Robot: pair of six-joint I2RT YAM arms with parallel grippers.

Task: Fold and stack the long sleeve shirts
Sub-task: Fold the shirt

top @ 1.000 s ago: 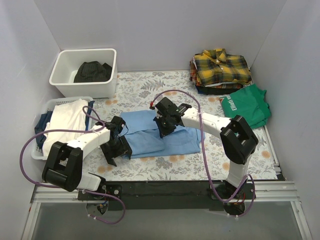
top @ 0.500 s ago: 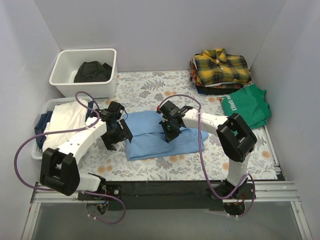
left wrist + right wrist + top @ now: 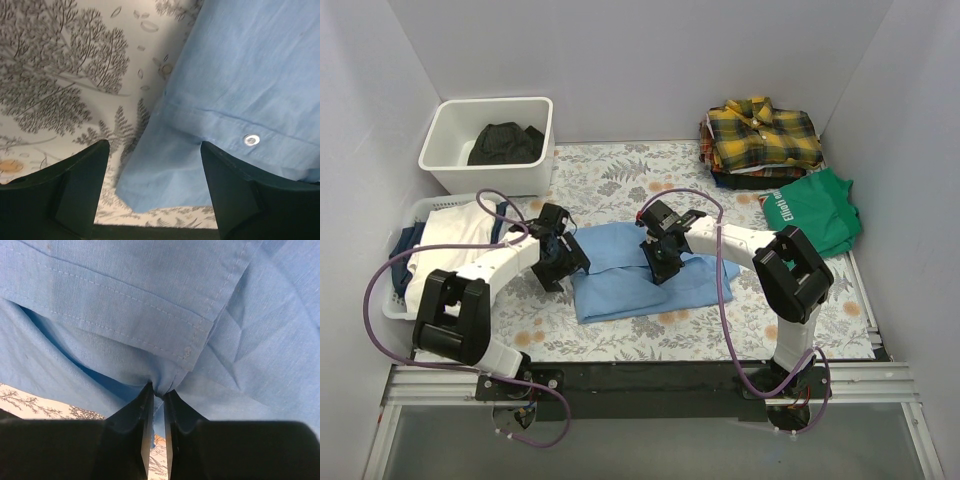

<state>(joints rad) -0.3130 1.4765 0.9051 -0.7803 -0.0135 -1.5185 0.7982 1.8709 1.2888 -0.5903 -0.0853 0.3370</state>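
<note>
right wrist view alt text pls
The right pincer is shut on a bunched fold of the light blue shirt, which fills most of the view. A stitched cuff lies above; floral table cover shows lower left.

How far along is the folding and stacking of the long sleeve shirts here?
Done: the yellow-and-black plaid collared shirt lies folded at the far right. In hand: the plain light blue button-up shirt is partly folded at the centre; the right gripper pinches its cloth, the left gripper hangs open over its edge. Left: finishing this fold and stacking it on the plaid one.
</note>
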